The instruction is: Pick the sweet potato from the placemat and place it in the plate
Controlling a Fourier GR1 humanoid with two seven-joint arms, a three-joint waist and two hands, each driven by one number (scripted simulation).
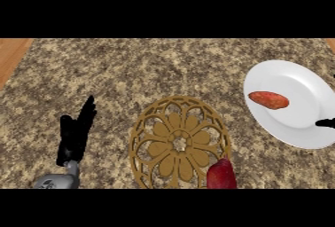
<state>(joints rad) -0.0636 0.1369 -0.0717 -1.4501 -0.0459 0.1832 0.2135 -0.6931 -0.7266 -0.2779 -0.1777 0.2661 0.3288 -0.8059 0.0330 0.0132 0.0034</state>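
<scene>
sweet potato on plate (269,99): orange-red, lying on the left half of the white plate (307,128), tilted, far end left. Resting on the plate surface, nothing gripping it.
second root (222,174): darker red one at the near right edge of the placemat (179,142), partly cut off by the view's near edge. Looks like another sweet potato, can't be sure from what shows.
placemat: gold openwork round mat, middle of the bench (131,66), near side. Only the red root touches it.
right hand (325,123): only a black tip shows at the right edge, over the plate's right rim. Can't tell whether open or closed.
left hand (75,133): left of the placemat, well apart from it, fingers straight and pointing far, holding nothing. Resting.
task status: judged placed, one potato sits inside the plate.
risk 1: right hand tip is right by the plate rim; a sideways pull-out could nudge the plate or roll the potato toward the left rim.
risk 2: potato is rounded and lies off-centre, so a bump to the plate could send it over the edge onto the bench.
risk 3: red root hangs on the mat's near edge; a forearm sweeping past could knock it off the mat.
</scene>
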